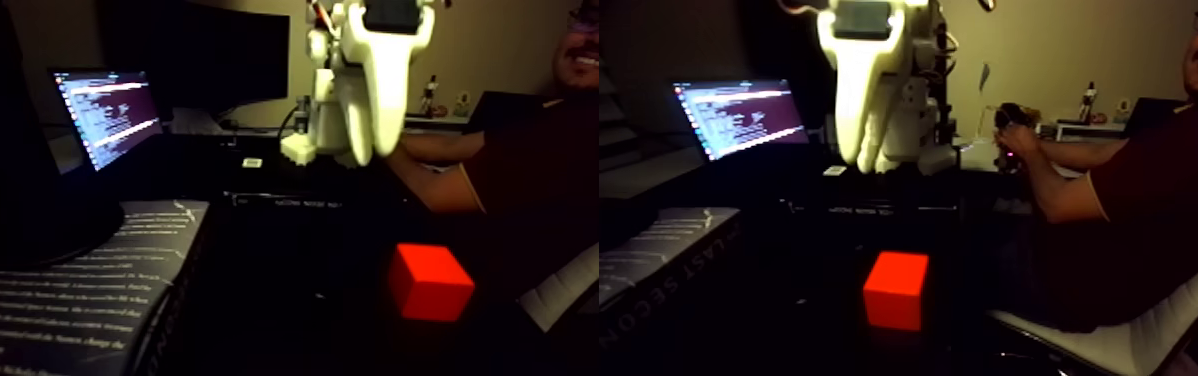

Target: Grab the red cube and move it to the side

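The room was dim. The picture was two near-equal views set side by side. The white gripper point(359, 155) hung high above the dark table point(307, 290), its fingers pointing down and pressed close together with nothing between them; it looked closed and empty. The red cube point(430, 283) sat on the table well below the gripper and a little to the right of it in the left half, lit bright against the dark surface, touching nothing else. A lit laptop point(107, 115) stood open at the left, behind a book point(57, 295) whose cover bore lines of pale print. A person point(1142, 190) sat at the right on a white chair point(1137, 340), one hand point(1015, 135) held out over the desk behind the arm.
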{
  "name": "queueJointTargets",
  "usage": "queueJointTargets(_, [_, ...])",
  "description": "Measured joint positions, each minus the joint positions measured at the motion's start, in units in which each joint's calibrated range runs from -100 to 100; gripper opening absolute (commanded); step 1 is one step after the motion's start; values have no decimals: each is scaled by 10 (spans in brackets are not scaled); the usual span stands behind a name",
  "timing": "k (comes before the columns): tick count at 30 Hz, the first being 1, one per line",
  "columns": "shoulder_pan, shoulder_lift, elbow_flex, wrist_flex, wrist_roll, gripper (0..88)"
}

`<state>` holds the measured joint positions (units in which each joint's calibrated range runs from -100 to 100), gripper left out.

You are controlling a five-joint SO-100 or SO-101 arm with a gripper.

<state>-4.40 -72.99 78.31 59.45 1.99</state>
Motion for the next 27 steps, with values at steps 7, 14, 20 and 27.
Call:
queueJointTargets(7, [0, 109, -96, 2, 99, 168])
queueJointTargets(14, [19, 264, -208, 2, 74, 168])
queueJointTargets(20, [74, 378, -279, 0, 30, 168])
queueJointTargets(27, [97, 438, -290, 0, 21, 168])
